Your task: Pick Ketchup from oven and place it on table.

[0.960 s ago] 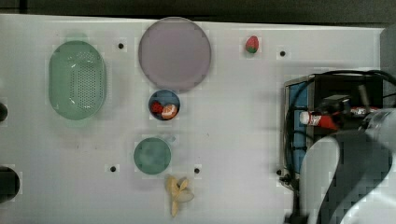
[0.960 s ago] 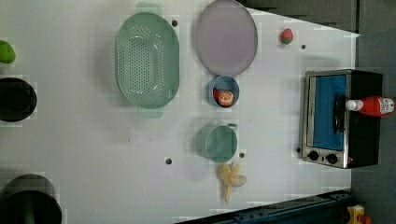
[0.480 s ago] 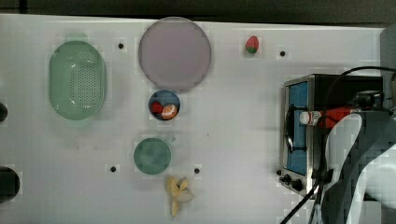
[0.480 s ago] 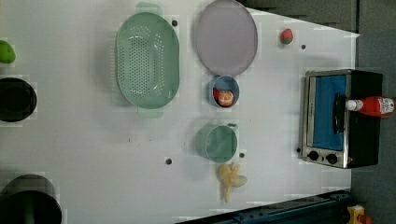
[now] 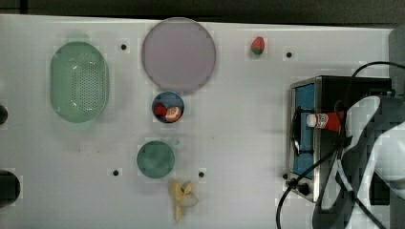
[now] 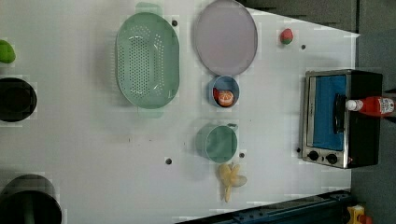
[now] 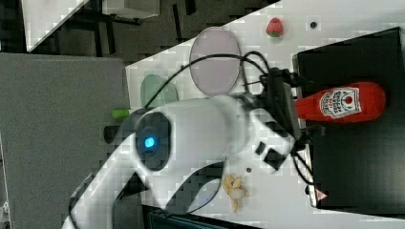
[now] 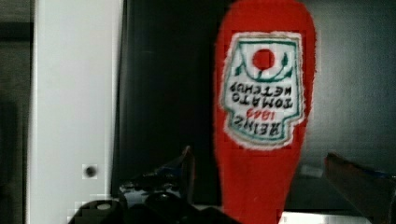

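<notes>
The ketchup (image 5: 325, 120), a red squeeze bottle with a white cap, lies on its side on top of the black oven (image 5: 305, 98); its cap points toward the oven's glass front (image 6: 329, 112). The bottle (image 7: 345, 106) rests on the oven's black top (image 7: 356, 171). My gripper (image 7: 290, 106) is at the bottle's base end. In the wrist view the ketchup (image 8: 264, 107) lies between my open fingers (image 8: 184, 165), with a gap on each side. The white table (image 5: 239, 143) surrounds the oven.
On the table are a lilac plate (image 5: 178, 55), a green colander (image 5: 79, 81), a blue bowl of fruit (image 5: 167, 107), a teal cup (image 5: 155, 159), a banana (image 5: 181, 196) and a strawberry (image 5: 258, 45). My arm (image 5: 367, 157) and its cables cover the oven's right part in the top view.
In the top view my arm has shifted over the oven's right side, bringing the gripper to the bottle's base end. The ketchup has not moved.
</notes>
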You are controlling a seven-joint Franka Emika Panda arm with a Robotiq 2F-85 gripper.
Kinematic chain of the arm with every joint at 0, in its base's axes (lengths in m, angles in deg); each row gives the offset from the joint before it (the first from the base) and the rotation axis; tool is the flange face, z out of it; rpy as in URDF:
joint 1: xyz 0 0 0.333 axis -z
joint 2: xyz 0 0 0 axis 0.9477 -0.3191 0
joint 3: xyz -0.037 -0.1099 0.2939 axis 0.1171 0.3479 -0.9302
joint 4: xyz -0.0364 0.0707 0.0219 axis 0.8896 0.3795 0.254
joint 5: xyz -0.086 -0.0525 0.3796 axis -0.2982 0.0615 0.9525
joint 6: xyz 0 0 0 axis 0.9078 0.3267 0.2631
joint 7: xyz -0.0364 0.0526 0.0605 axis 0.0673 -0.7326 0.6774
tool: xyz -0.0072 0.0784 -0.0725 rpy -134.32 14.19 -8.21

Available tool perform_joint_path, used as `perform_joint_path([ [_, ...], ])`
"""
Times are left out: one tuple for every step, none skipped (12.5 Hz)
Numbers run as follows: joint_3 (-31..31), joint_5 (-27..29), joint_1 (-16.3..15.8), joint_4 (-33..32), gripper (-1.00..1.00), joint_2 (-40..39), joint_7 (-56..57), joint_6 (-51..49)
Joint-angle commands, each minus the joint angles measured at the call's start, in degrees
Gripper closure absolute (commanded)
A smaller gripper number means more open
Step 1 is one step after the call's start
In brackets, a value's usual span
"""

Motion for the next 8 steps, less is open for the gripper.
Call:
perform_joint_path([
  [-0.1,2.0,2.3,2.0,-1.00,-3.5,-2.2,0.7],
  [-0.1,2.0,2.5,2.0,-1.00,-4.4,-2.2,2.1],
  [-0.2,2.0,2.5,2.0,-1.00,-5.2,-2.2,3.6],
  [-0.2,2.1,2.6,1.9,-1.00,-5.8,-2.2,4.0],
  [-0.2,2.3,2.8,1.7,-1.00,-6.4,-2.2,4.1],
  [-0.3,2.9,2.8,1.6,-0.93,-6.7,-2.2,4.1],
  [-0.2,3.1,2.8,1.6,-0.70,-7.0,-2.2,5.2],
  [-0.2,3.1,2.8,1.6,-0.44,-7.0,-2.2,5.6],
])
